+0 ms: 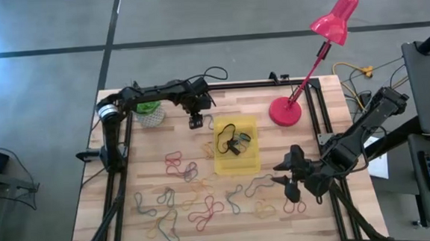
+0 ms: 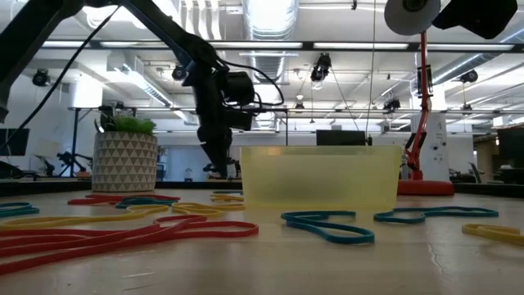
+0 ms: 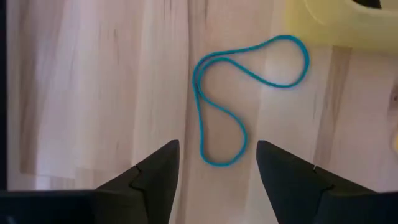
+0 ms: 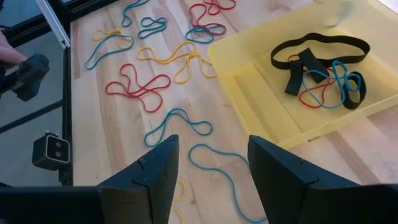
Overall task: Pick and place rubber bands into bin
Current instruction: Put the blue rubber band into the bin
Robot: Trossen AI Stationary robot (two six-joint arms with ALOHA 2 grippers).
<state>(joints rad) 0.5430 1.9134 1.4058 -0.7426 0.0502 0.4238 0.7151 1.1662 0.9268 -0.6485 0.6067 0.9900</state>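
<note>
On the wooden table [image 1: 122, 193] sits the yellow bin [image 1: 237, 146], and I use it as my mark for everything else. I see some rubber bands inside the bin [image 4: 320, 71]: a thick black one, a blue one and a red one, all in a little heap. Many more rubber bands [image 1: 201, 203] lie loose on the wood on the near side of the bin, in red, yellow and blue.

My left gripper [image 1: 196, 122] hangs just beside the far left corner of the bin. Its two dark fingers [image 3: 152, 180] stand wide apart and hold nothing. Below them on the wood lies one blue rubber band [image 3: 242, 93], bent into a wavy loop, with its far end close to the bin's edge but not in it.

My right gripper [image 1: 287, 174] waits off the near right corner of the bin, above the loose bands there. Its fingers [image 4: 149, 177] are spread apart too, and they hold nothing.

Past the far left corner of the bin stands a small white pot with a green plant [image 1: 151, 112]. A pink desk lamp [image 1: 285, 110] stands past the far right corner.
</note>
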